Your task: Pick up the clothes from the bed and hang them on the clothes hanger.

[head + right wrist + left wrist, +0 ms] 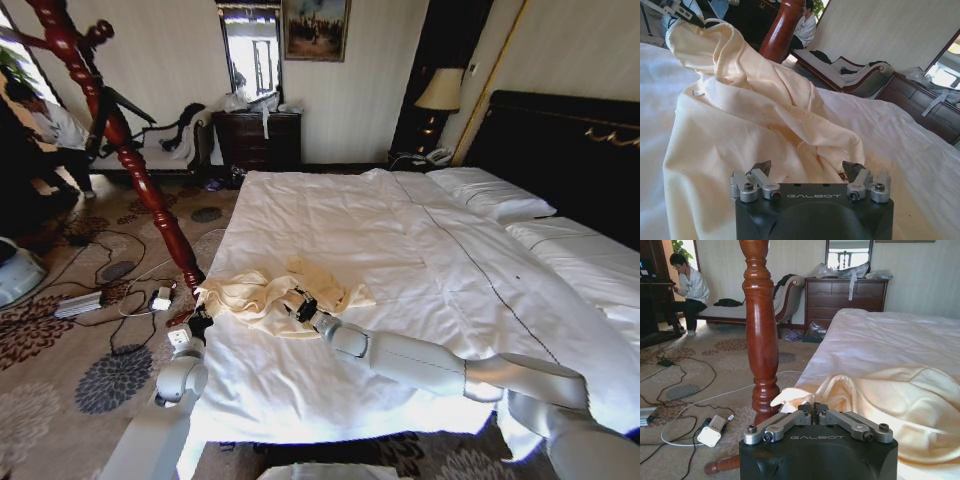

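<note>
Head view: left gripper (197, 322) clenched on the shirt (262, 295) at the bed's (400, 240) edge; right gripper (302, 308) spread wide over it.

"GALBOT" on left hand (814, 411), right hand (807, 172)

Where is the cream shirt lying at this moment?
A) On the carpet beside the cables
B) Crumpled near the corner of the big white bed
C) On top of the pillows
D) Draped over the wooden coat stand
B: the cream shirt lies crumpled on the white bed near its corner, by the wooden coat stand, with the right gripper open over it and the left gripper shut at its edge.
</note>
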Robot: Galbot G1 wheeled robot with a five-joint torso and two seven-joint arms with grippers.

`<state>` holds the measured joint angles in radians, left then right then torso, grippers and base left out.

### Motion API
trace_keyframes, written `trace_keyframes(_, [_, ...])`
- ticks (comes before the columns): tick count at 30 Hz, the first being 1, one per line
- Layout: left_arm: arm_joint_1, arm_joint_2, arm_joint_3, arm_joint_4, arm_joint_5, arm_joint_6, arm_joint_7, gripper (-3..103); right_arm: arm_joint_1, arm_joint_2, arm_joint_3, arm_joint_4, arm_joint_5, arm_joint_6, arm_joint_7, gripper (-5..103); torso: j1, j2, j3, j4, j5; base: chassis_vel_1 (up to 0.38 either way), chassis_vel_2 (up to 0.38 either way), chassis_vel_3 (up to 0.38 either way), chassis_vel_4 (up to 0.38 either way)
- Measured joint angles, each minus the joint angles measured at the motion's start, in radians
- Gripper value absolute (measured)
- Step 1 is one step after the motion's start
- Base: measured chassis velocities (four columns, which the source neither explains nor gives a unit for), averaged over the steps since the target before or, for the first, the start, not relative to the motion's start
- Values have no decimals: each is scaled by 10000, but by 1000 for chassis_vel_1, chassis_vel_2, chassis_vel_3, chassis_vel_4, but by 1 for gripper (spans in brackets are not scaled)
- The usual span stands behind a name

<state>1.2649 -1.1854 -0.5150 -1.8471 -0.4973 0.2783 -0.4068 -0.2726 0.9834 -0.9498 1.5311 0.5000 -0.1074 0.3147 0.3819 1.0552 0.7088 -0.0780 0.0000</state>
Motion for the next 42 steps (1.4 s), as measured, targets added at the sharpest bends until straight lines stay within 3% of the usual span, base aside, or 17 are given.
trace_keyframes(4, [-42,-9,20,30,-5,13,-22,2,0,6,20,-91,8,-14,5,81,0,-1,0,1,0,0,0,0,0])
trace_keyframes(6, [-50,-21,36,39,-5,19,-27,2,11,8,78,-108,78,-36,95,71,0,-1,0,1,0,0,0,0,0])
trace_keyframes(9, [-66,-31,43,40,-5,26,-35,2,17,-13,177,-97,208,-36,207,65,0,0,0,2,0,0,0,0,0])
trace_keyframes(15, [-77,-33,46,2,-5,56,-71,2,-12,-314,326,146,361,-6,260,42,0,0,0,1,-1,0,0,0,0])
trace_keyframes(20, [-56,-34,51,-45,-5,67,-81,2,-183,-502,343,219,281,-5,250,33,0,0,0,0,0,0,0,0,0])
trace_keyframes(23, [-23,-31,57,-77,-5,76,-95,2,-269,-608,343,315,171,-5,247,17,-1,0,-1,1,0,0,0,0,0])
trace_keyframes(27, [21,-30,58,-127,-3,94,-108,2,-279,-621,335,303,90,2,239,10,0,0,0,1,0,0,0,0,0])
trace_keyframes(31, [73,-9,49,-178,-4,113,-120,2,-277,-620,320,310,-3,35,228,13,0,0,0,1,0,0,0,0,0])
trace_keyframes(35, [81,12,27,-195,-7,130,-140,2,-215,-617,273,332,-47,75,187,22,-1,0,0,1,-1,0,0,0,0])
trace_keyframes(38, [71,12,19,-198,-14,142,-154,2,-185,-606,241,320,-96,126,122,36,0,0,0,2,0,0,0,0,0])
trace_keyframes(42, [59,4,21,-208,-17,159,-168,2,-183,-601,200,326,-114,160,85,38,-1,0,0,1,-1,0,0,0,0])
